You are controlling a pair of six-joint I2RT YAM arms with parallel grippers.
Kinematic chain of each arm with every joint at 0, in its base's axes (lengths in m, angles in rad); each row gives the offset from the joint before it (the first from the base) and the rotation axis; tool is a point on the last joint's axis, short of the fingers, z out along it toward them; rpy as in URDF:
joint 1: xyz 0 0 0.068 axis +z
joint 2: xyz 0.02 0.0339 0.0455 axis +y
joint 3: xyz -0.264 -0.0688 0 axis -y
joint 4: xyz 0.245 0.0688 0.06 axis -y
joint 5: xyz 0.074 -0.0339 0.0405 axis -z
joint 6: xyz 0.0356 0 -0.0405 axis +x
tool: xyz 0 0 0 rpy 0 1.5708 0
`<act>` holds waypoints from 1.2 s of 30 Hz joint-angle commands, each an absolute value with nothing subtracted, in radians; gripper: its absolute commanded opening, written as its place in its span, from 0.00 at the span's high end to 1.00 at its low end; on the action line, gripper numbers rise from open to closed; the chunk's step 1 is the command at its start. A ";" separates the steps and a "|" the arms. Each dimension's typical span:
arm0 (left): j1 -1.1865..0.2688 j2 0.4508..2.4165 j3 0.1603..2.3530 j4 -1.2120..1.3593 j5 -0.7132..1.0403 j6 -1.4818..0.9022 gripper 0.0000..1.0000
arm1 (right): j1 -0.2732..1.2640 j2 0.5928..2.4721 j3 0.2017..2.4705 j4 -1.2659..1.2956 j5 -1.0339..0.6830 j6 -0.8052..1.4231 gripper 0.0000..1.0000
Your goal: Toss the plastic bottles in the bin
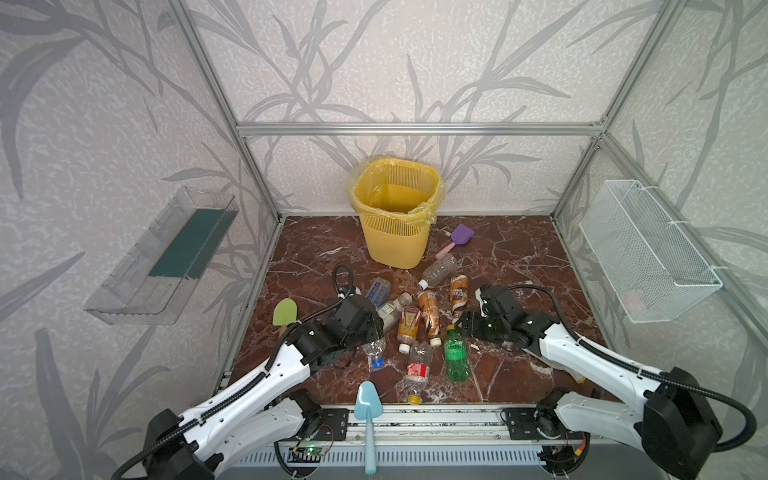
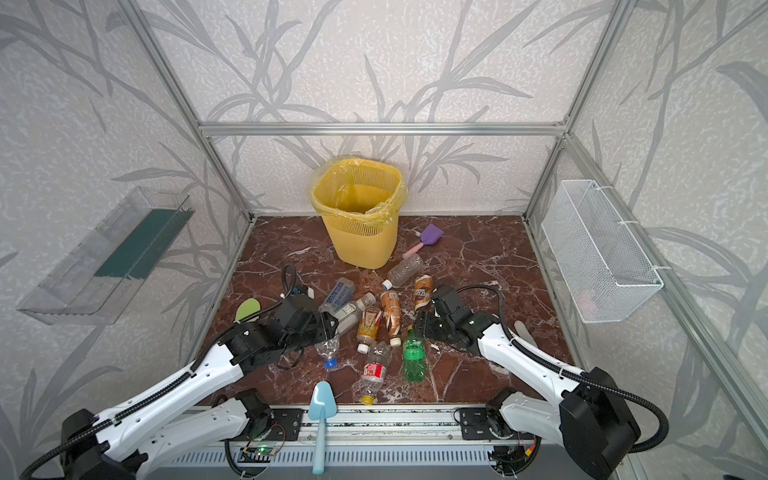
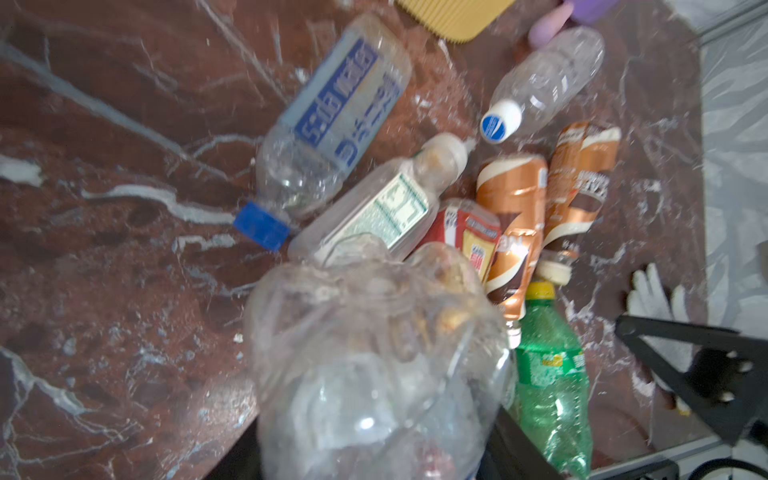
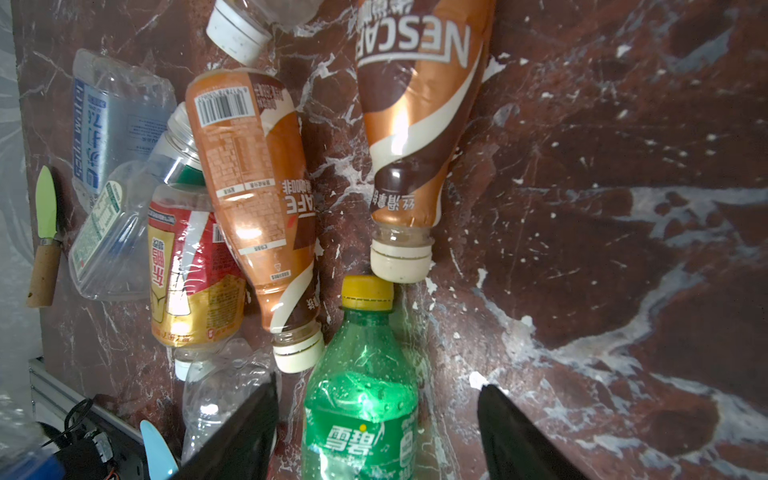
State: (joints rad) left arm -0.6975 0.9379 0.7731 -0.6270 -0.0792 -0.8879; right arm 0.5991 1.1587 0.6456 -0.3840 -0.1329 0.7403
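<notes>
Left pincer [image 1: 376, 334]: clamped on a crumpled clear bottle [image 3: 374, 365]. The left wrist view is blurred, but the bottle fills the space between the jaws. In both top views its blue-capped end hangs out below the pincer, close above the tabletop [image 1: 498, 257].

Right pincer [image 4: 378, 386]: jaws apart, low over the tabletop. They stand one on either side of the shoulder of the green bottle [image 4: 361, 399], and a gap shows on each side. The green bottle lies flat, and its yellow cap touches the white cap of a brown-orange coffee bottle [image 4: 411, 124].

Remaining plastic bottles: they lie in a loose pile at mid-tabletop, between the two arms.
- A second coffee bottle [image 1: 428, 311] lies beside a red-and-gold labelled bottle [image 1: 408, 324].
- A blue-labelled clear bottle [image 1: 378, 291] and a green-printed clear bottle [image 1: 390, 309] lie on the left side of the pile.
- A red-labelled bottle [image 1: 417, 370] lies nearest the front edge.
- An unlabelled clear bottle [image 1: 440, 270] lies nearest the bin.

The bin [image 1: 395, 245]: it stands upright at the back of the tabletop, against the rear wall, with its yellow liner folded over the rim. It stands well apart from both pincers.

Other items: a purple shovel [image 1: 459, 237] lies just beside the bin. A green shovel [image 1: 284, 311] lies near the left arm, and a blue shovel [image 1: 365, 407] lies across the front edge.
</notes>
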 commanded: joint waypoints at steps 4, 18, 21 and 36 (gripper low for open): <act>-0.542 1.166 1.313 -0.558 0.026 -0.607 0.41 | 0.583 1.111 0.627 -0.393 -0.129 0.736 0.24; -0.332 1.312 1.836 -0.763 -0.171 -0.587 0.04 | 0.536 0.948 0.619 -0.512 -0.131 0.736 0.22; -0.312 1.161 1.602 -0.781 -0.152 -0.599 0.06 | 0.534 0.976 0.630 -0.520 -0.144 0.717 0.22; -0.312 0.780 0.838 -0.748 0.099 -0.705 0.12 | 0.536 1.042 0.595 -0.433 -0.197 0.776 0.24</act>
State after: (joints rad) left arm -0.3130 0.8150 0.8680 -0.7898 0.0486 -0.6716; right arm 0.5365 1.0355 0.6125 -0.4500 -0.1730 0.7521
